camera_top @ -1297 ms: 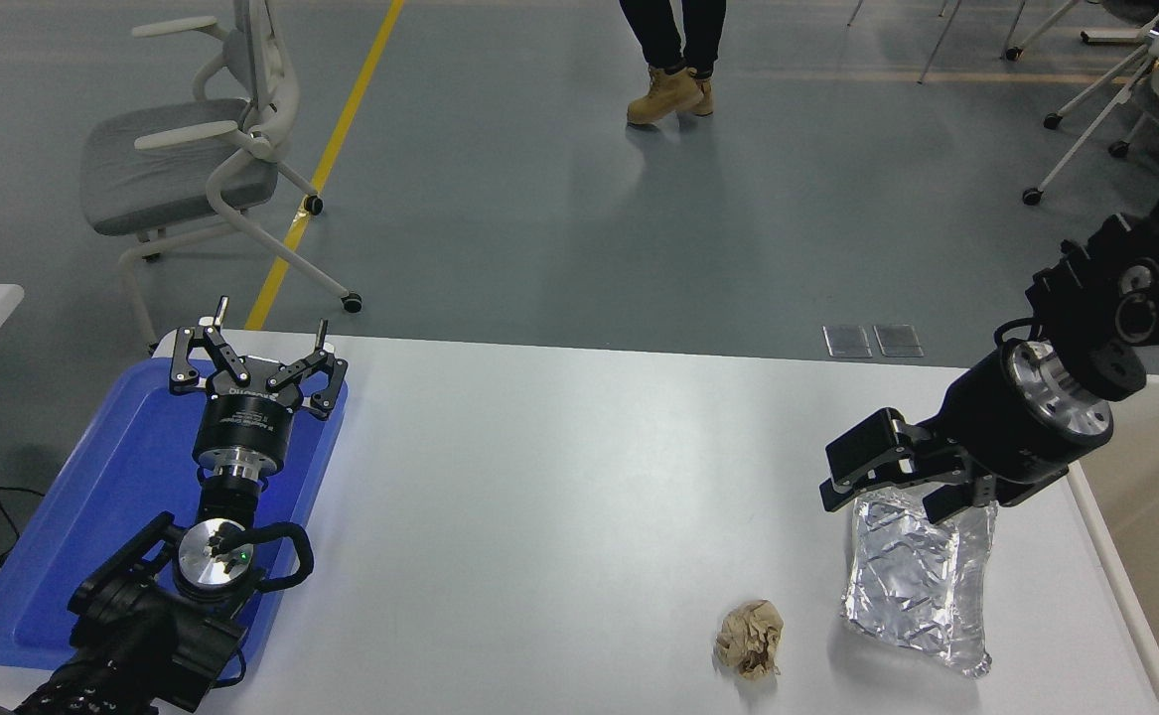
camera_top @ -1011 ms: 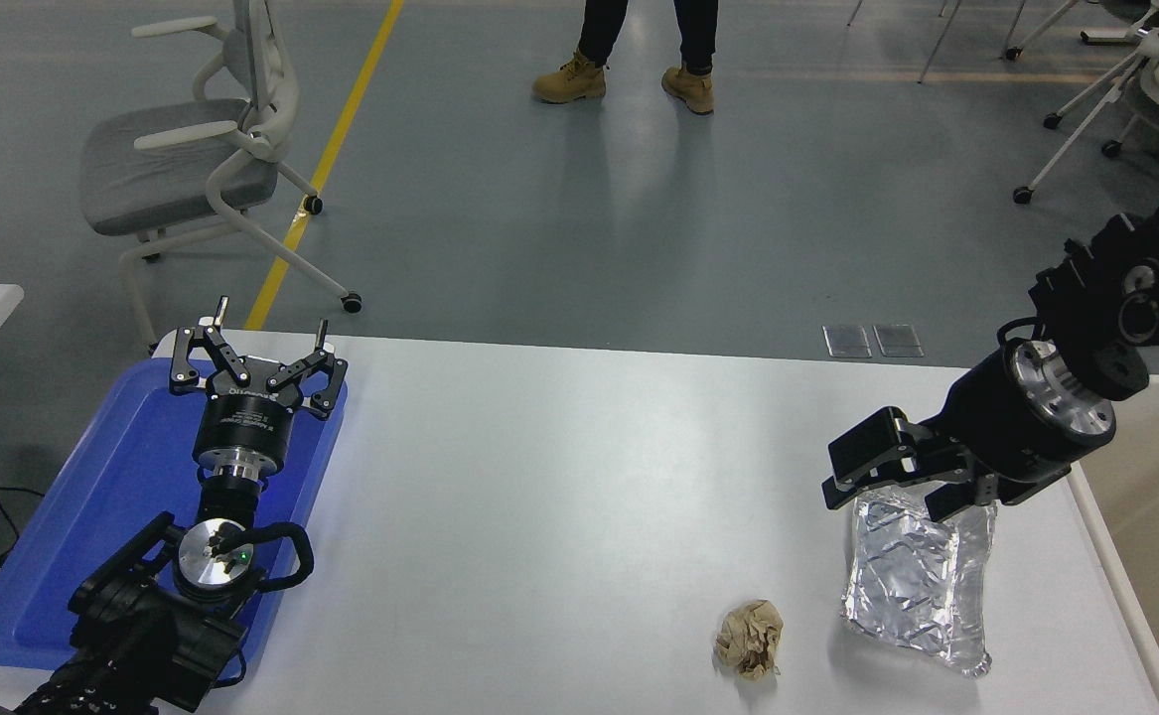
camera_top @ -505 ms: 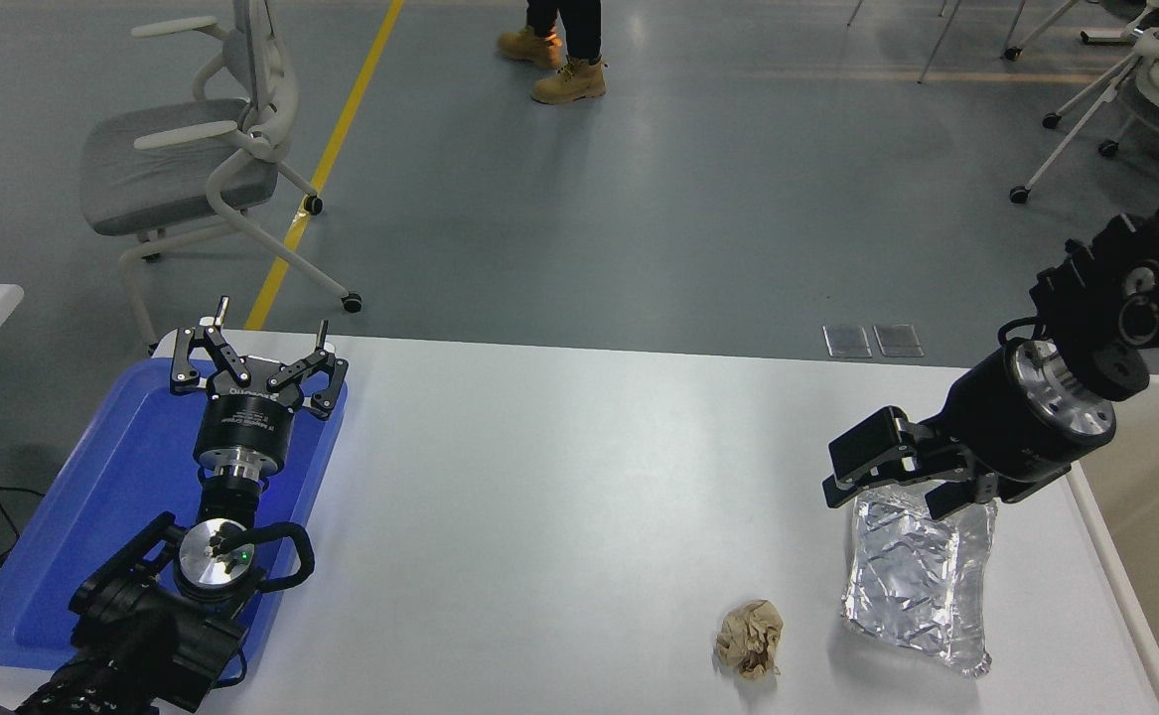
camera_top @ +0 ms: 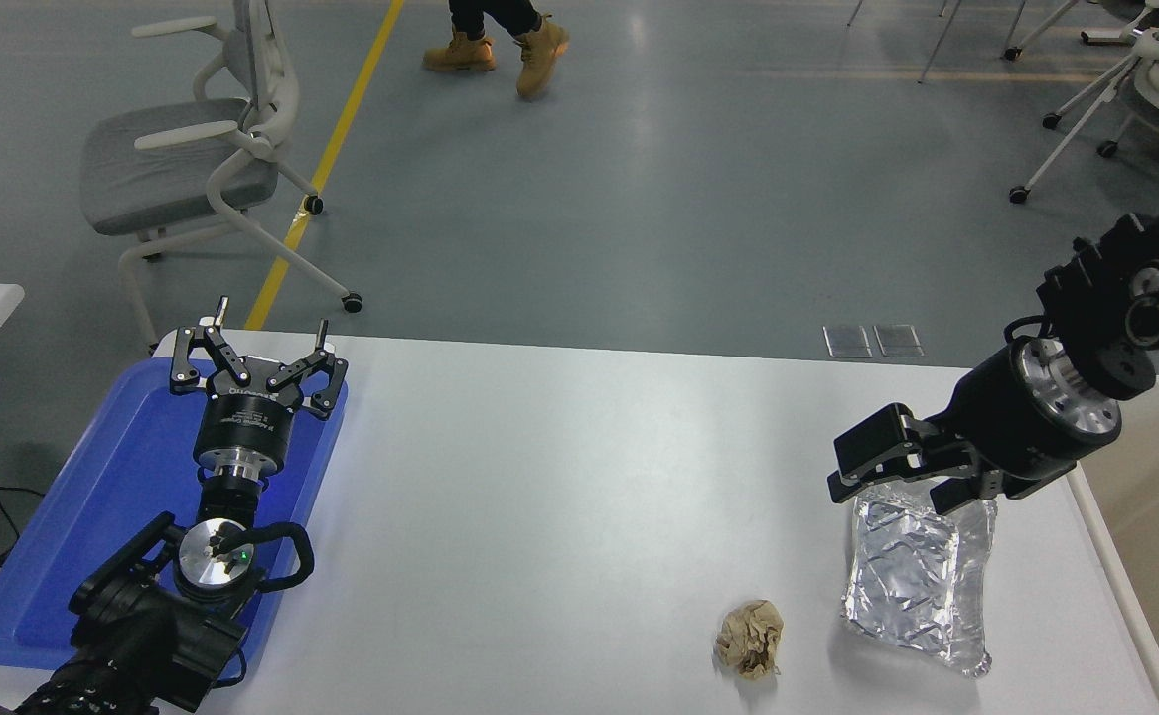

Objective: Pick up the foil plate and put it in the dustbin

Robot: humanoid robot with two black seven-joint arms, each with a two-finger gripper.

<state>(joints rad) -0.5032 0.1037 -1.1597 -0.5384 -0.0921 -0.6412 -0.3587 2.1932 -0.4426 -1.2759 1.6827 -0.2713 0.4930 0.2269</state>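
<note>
Right gripper [camera_top: 892,485] at the foil plate [camera_top: 917,581]
Its fingers are spread open over the plate's far edge, gripping nothing; whether they touch the foil cannot be told.

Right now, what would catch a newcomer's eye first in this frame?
Probably the crinkled silver foil plate at the table's near right, with the right gripper poised open at its far edge. Next, the blue tray at the left, where the left gripper is parked, open. A small crumpled paper ball lies just left of the foil plate.
</note>
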